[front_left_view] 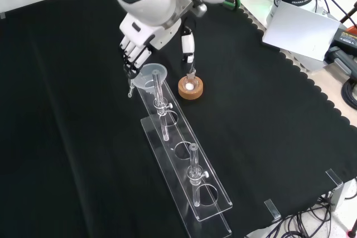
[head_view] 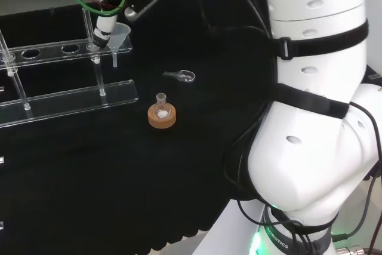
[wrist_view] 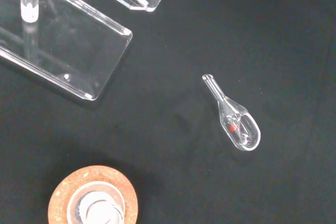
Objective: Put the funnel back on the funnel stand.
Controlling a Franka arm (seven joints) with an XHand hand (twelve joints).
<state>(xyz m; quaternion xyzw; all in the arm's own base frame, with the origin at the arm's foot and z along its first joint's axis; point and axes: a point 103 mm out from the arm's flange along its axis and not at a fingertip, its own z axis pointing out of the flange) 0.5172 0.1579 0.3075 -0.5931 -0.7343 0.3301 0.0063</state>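
2 clear shelves make the funnel stand (front_left_view: 187, 179), lying near us in the front view. Farther off, our hand (front_left_view: 135, 45) pinches the funnel (front_left_view: 152, 76) at the end hole, so its stem can drop through. Beside it, a cork ring (front_left_view: 190, 86) steadies a little flask.

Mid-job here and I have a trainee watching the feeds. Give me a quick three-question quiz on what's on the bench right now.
1. True or false: the funnel is at the end of the clear funnel stand nearest the hand.
2. The small flask sits in: A) a red ribbed ring, B) a cork ring, C) a hole in the stand.
3. In the wrist view, what lies alone on the black cloth apart from the stand and the cork ring?

Key
1. True.
2. B.
3. A small clear glass scoop with a red speck inside it.
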